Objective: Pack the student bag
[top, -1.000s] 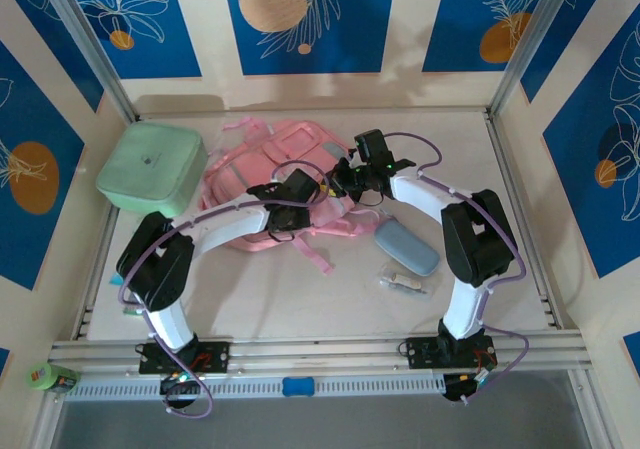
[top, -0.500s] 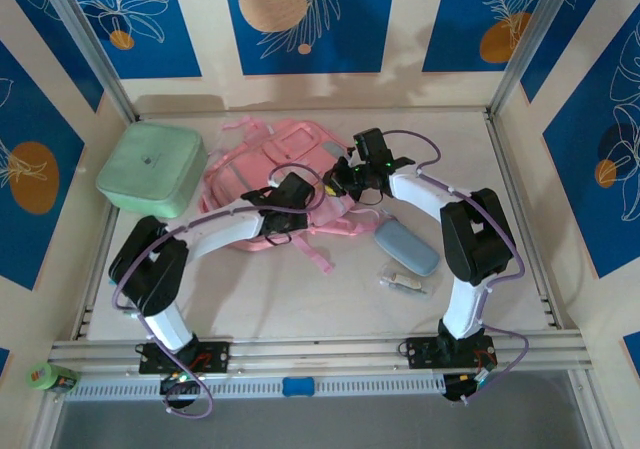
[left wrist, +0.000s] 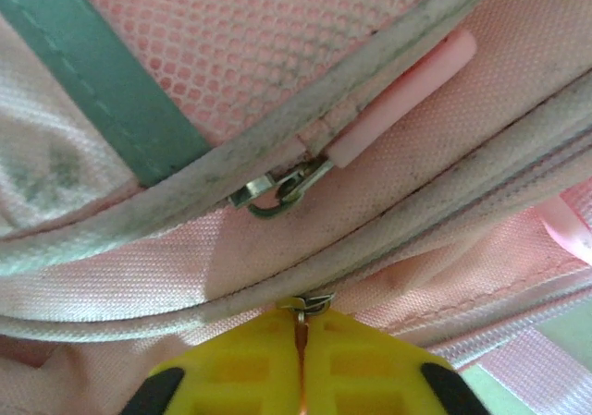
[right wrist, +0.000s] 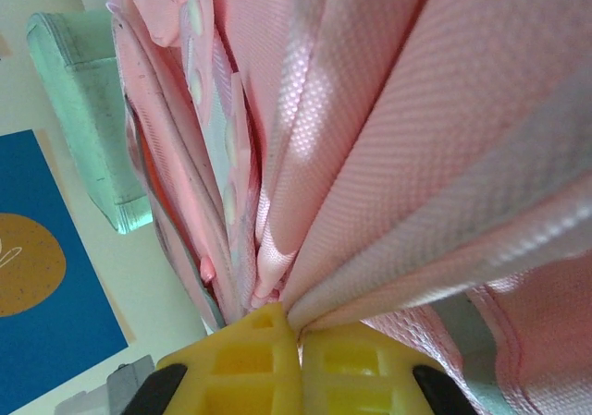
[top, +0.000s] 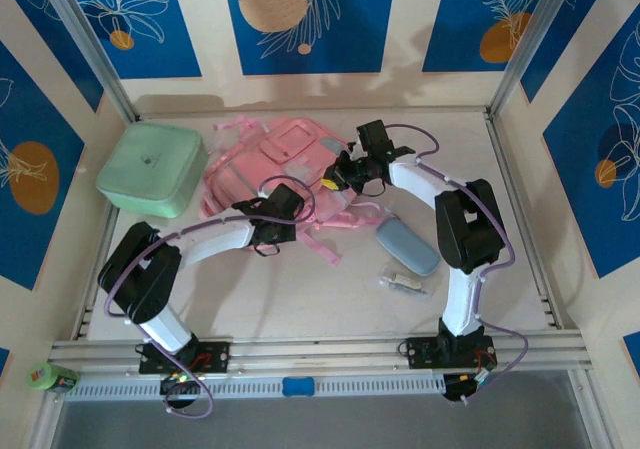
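The student bag (top: 268, 161), a soft pink backpack, lies flat at the back middle of the table. My left gripper (top: 290, 203) is at its near edge. In the left wrist view its yellow fingers (left wrist: 302, 330) are shut on the thin pull of a metal zipper slider (left wrist: 306, 303) on a pink seam. A second slider (left wrist: 277, 191) with a pink rubber tab sits above it, free. My right gripper (top: 337, 176) is at the bag's right side. The right wrist view has it (right wrist: 298, 328) shut on a bunched fold of the bag's pink fabric (right wrist: 398, 156).
A mint-green lidded box (top: 152, 169) stands left of the bag. A grey-blue pencil case (top: 406, 246) and a small wrapped item (top: 405, 282) lie to the right front. Loose pink straps (top: 325, 252) trail toward the near side. Metal frame posts border the table.
My left gripper has slid toward the near left along the bag's edge and its jaws have come together on the zipper pull. The right gripper has barely moved, still holding fabric.
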